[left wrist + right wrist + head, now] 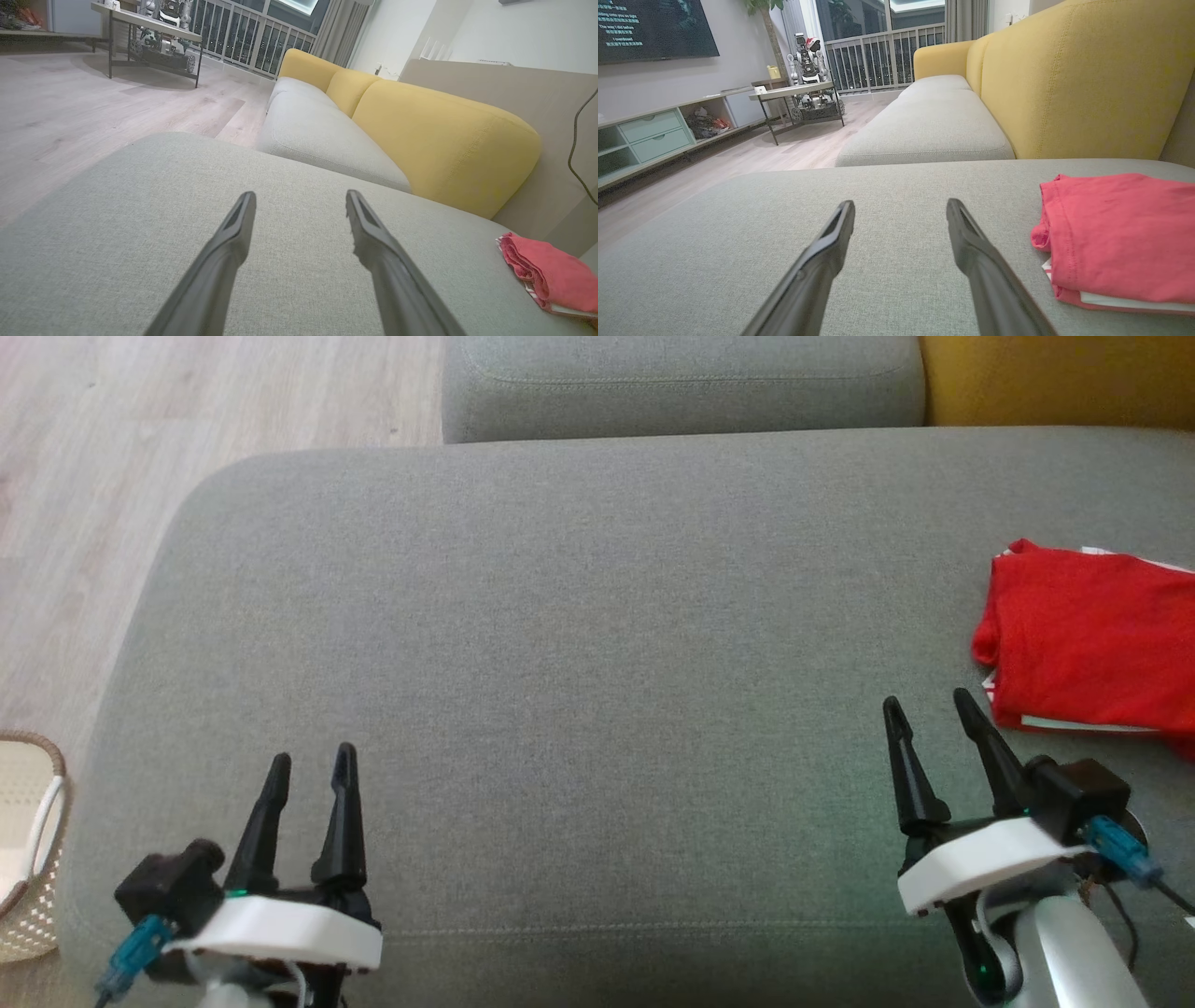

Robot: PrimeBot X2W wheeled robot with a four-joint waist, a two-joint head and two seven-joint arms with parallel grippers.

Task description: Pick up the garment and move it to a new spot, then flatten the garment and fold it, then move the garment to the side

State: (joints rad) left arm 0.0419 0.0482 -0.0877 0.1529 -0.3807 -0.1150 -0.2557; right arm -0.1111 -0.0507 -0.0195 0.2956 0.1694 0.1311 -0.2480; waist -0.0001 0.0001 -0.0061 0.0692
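Observation:
The garment (1092,649) is red with a white edge, folded into a flat stack at the right side of the grey cushion (579,616). It also lies at the right in the right wrist view, garment (1120,238), and at the far lower right in the left wrist view, garment (549,273). My right gripper (927,706) stands open just left of the garment, apart from it, with nothing between its fingers. My left gripper (312,758) is open over the cushion's near left part, holding nothing. Both grippers' fingers show spread in their wrist views, left gripper (300,197) and right gripper (900,206).
A woven basket (28,859) stands on the wooden floor (84,476) at the left. A second grey seat cushion (681,383) and yellow backrests (1055,378) lie beyond. A low table (798,91) and shelving stand across the room.

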